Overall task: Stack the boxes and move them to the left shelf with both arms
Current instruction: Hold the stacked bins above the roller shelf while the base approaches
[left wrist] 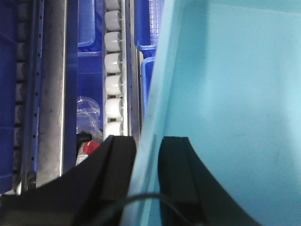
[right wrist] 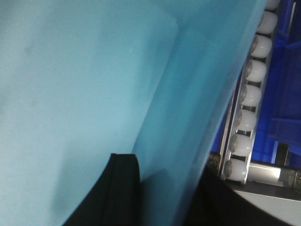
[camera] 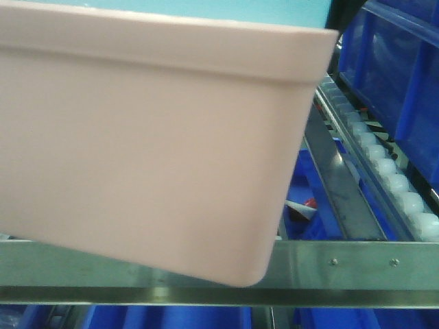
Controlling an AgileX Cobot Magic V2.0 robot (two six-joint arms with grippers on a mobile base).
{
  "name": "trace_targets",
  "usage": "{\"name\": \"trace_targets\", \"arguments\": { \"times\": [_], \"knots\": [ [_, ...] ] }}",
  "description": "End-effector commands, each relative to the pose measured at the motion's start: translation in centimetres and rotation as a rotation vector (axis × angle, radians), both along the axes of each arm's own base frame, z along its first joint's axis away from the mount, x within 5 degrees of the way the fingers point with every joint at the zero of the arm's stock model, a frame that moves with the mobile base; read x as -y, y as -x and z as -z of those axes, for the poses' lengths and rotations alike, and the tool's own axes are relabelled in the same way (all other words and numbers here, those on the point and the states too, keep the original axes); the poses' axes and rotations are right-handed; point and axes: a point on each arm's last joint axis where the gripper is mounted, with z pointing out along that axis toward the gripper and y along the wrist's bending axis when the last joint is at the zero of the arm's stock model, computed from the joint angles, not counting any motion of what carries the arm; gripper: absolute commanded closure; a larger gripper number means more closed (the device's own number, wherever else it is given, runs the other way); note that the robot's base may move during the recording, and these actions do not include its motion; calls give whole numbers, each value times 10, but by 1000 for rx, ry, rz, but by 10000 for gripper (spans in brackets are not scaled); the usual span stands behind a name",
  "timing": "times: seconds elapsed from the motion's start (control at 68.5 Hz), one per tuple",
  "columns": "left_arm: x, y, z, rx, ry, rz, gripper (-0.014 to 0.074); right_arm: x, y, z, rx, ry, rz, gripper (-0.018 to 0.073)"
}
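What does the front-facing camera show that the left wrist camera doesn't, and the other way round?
Only the front-facing view shows the pink box and the shelf's metal front rail with its screws. Only the left wrist view shows the left gripper, its black fingers closed on a wall of the light blue box. Both show the light blue box, the white rollers and dark blue bins.

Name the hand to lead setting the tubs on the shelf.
Right hand, probably: it and the left hand clamp the blue tub, but the pink tub tilts, right corner lowest, at the front rail.
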Motion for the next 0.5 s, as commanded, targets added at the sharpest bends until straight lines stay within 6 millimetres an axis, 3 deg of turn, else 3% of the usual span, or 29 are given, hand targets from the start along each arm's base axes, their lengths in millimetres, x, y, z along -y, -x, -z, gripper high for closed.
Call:
{"name": "trace_targets", "arguments": {
  "times": [0.0,0.481],
  "knots": [
    [29,13,-29,106,269,214,608,-20,-1,-37,200,-259,-140,503],
    [29,13,-29,106,269,214,608,-20,-1,-37,200,-259,-140,503]
  ]
}}
